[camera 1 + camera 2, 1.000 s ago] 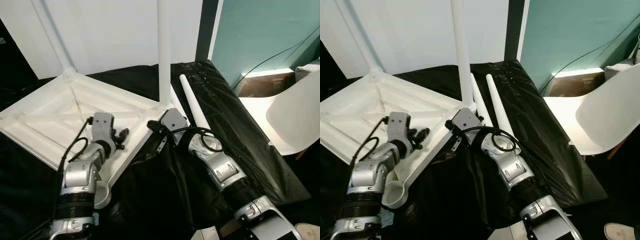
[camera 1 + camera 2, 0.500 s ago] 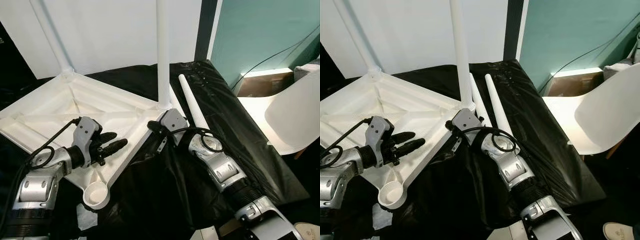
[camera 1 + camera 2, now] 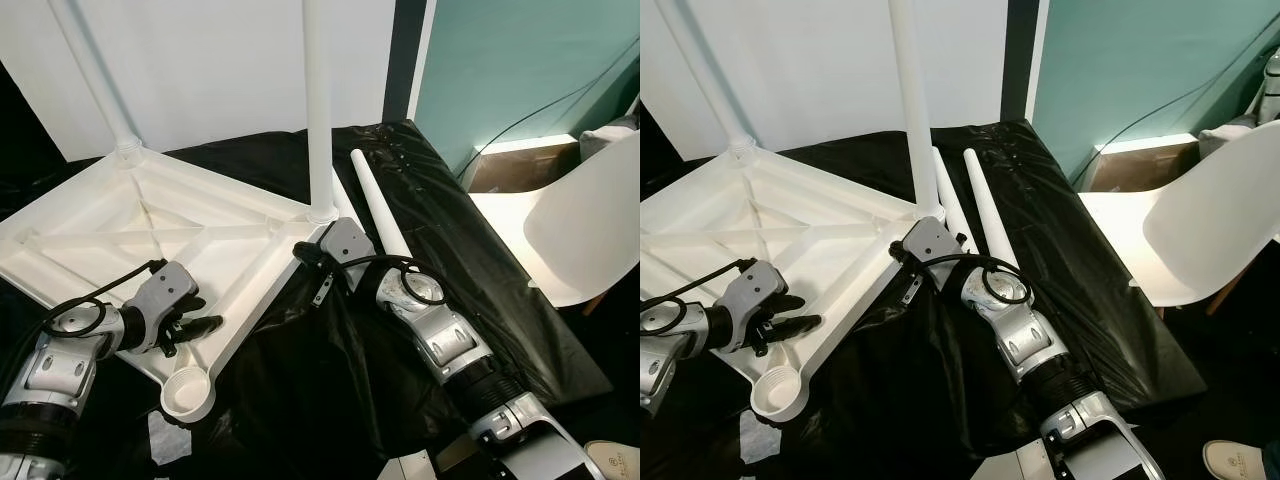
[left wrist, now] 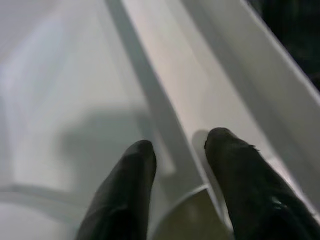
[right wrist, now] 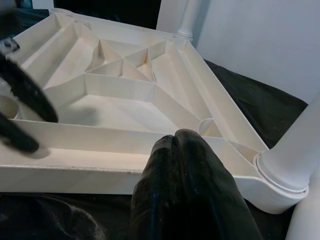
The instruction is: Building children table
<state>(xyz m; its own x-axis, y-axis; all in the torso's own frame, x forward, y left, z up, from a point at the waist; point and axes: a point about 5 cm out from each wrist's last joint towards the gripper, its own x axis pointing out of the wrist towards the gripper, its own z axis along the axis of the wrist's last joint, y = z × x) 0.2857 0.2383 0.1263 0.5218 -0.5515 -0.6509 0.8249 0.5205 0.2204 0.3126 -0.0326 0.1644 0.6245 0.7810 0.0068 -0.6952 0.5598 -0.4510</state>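
White chair (image 3: 590,235) beside black plastic sheeting (image 3: 470,270), teal wall (image 3: 520,60) behind.

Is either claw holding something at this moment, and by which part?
Nothing is held. The left claw is open over the upturned white tabletop, near its empty leg socket. The right claw is shut, empty, by the tabletop's side edge.

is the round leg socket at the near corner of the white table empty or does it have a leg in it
Empty. The round corner socket of the upturned white plastic tabletop shows an open hollow, with the left gripper just beside it.
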